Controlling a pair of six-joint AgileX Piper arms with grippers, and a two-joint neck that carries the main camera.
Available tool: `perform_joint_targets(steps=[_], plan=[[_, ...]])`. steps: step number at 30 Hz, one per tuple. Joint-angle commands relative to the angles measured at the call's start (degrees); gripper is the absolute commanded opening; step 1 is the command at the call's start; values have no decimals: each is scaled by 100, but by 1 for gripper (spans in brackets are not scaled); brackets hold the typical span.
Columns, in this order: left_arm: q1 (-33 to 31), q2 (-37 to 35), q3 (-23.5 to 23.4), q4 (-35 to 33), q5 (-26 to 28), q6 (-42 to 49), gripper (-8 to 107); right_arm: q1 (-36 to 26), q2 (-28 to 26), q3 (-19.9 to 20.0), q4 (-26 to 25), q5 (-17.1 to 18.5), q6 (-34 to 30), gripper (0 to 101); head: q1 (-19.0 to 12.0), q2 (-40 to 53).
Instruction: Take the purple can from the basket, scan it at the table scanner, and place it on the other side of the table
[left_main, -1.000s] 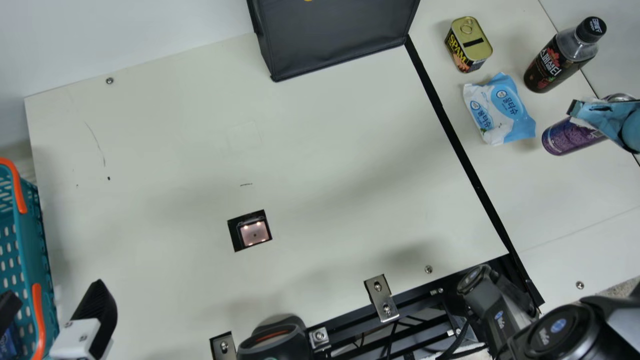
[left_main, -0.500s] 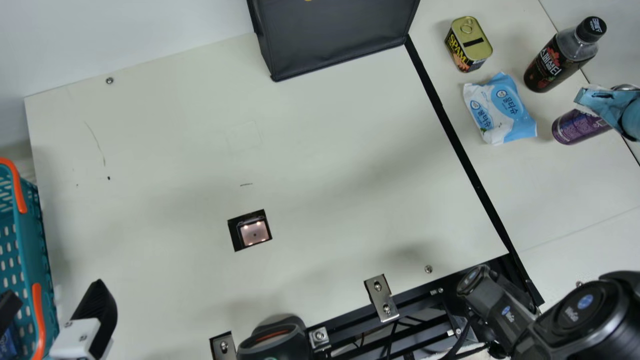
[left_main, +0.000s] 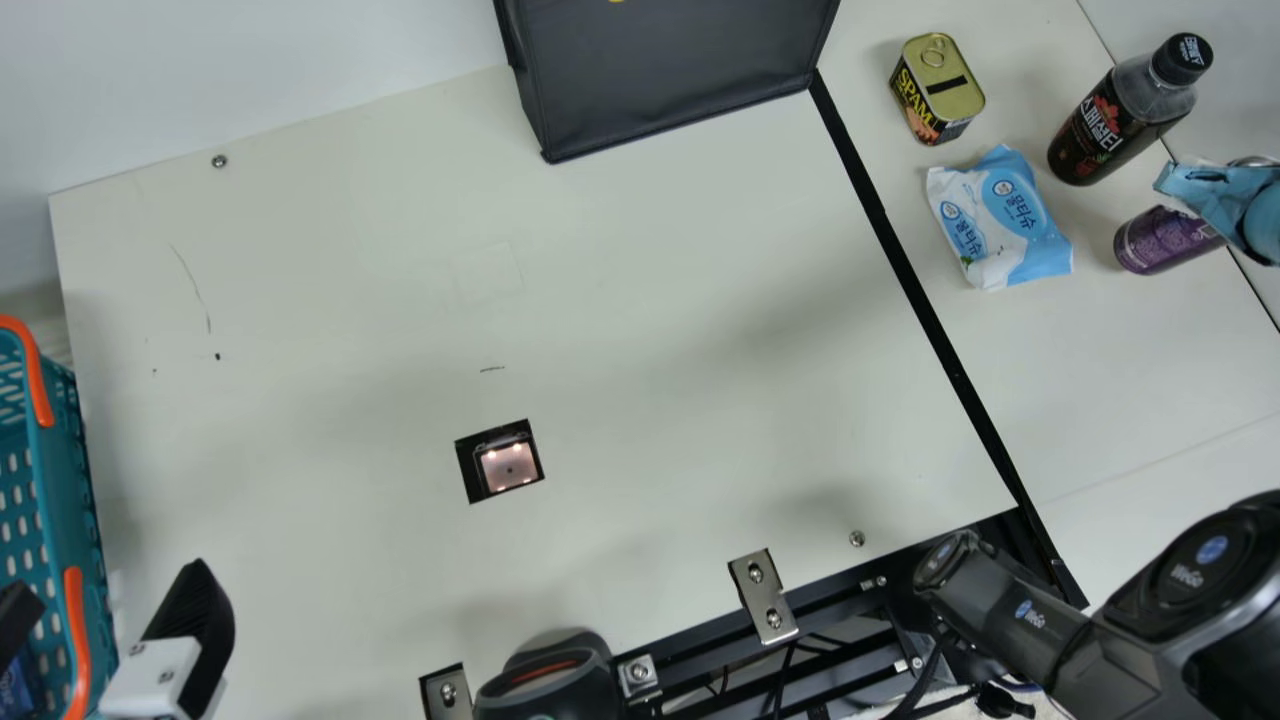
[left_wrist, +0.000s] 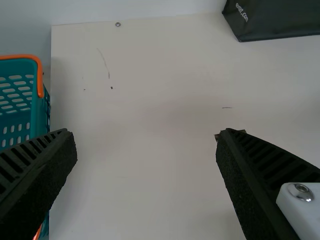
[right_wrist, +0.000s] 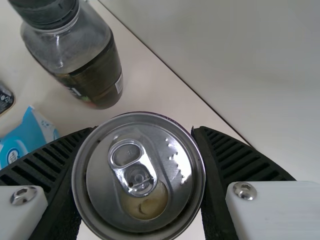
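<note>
Clasping the purple can (left_main: 1160, 243), the right gripper (right_wrist: 145, 130) is easing it nearer the right edge of the table (left_main: 1120, 390), apparently approaching placement; the left gripper (left_wrist: 145, 132) is standing wide-fingered.

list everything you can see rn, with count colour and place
purple can: 1, purple with silver top, between right gripper's fingers
bottle: 1, dark, black cap, far right
wipes pack: 1, blue and white, left of can
tin: 1, gold top, above wipes
bag-like item: 1, black, table's far edge
strip: 1, black, left of wipes
table scanner: 1, lit pinkish, set in table
device: 1, dark grey, orange stripe, near edge
brackets: 3, silver, near edge
basket: 1, teal, orange handles, far left
table: cream, underneath
right gripper: 1, black, at can
left gripper: 1, black, by basket
</note>
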Motion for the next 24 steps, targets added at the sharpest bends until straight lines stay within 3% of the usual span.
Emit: perform_joint_targets(steps=[1, 18, 24], plan=[[0, 0, 0, 0, 0, 0, 90, 3, 54, -3, 14, -37, 15, 0, -166, -13], [0, 0, 0, 0, 0, 0, 90, -46, 443, -28, 273, -311, -98, 0, -166, -13], [0, 0, 0, 0, 0, 0, 90, -78, 546, -38, 321, -310, -91, 20, -166, -13]])
